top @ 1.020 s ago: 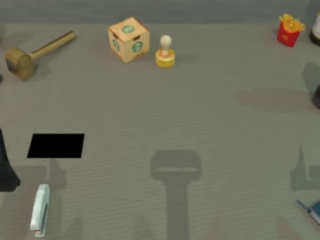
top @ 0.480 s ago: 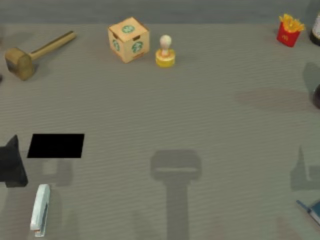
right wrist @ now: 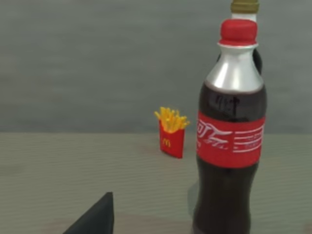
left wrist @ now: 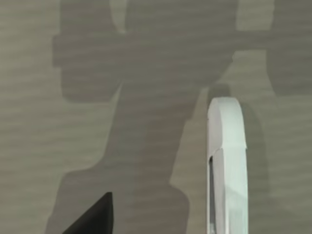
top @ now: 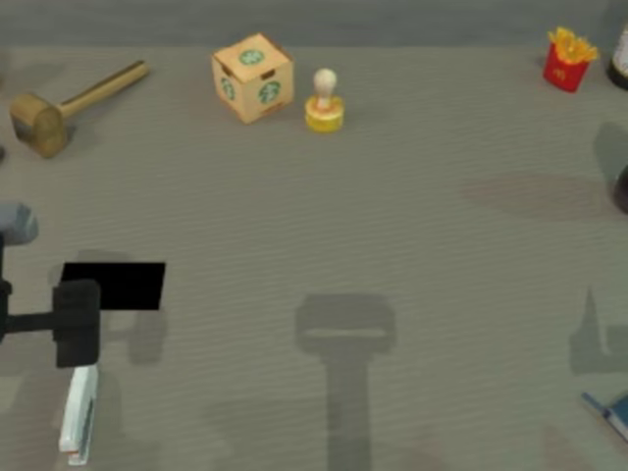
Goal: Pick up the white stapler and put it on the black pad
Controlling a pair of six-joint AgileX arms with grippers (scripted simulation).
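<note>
The white stapler [top: 78, 412] lies lengthwise near the table's front left corner; in the left wrist view the stapler [left wrist: 227, 165] rests alone on the cloth. The black pad [top: 123, 285] lies flat just behind it. My left gripper [top: 77, 324] hovers between the two, over the pad's front left corner and the stapler's far end. It is open, holding nothing; one dark fingertip [left wrist: 100, 217] shows, apart from the stapler. My right arm is parked off the right side; its fingertip [right wrist: 100, 214] shows open beside a cola bottle [right wrist: 233, 131].
Along the back stand a hammer [top: 69, 98], a cardboard box [top: 252, 77], a yellow-based wooden knob [top: 324, 101] and a red fries carton [top: 568, 59]. A blue-edged object [top: 610, 410] lies at the front right edge.
My left arm has swung in from the left edge toward the right and now reaches over the pad's corner above the stapler. The stapler and pad have not moved.
</note>
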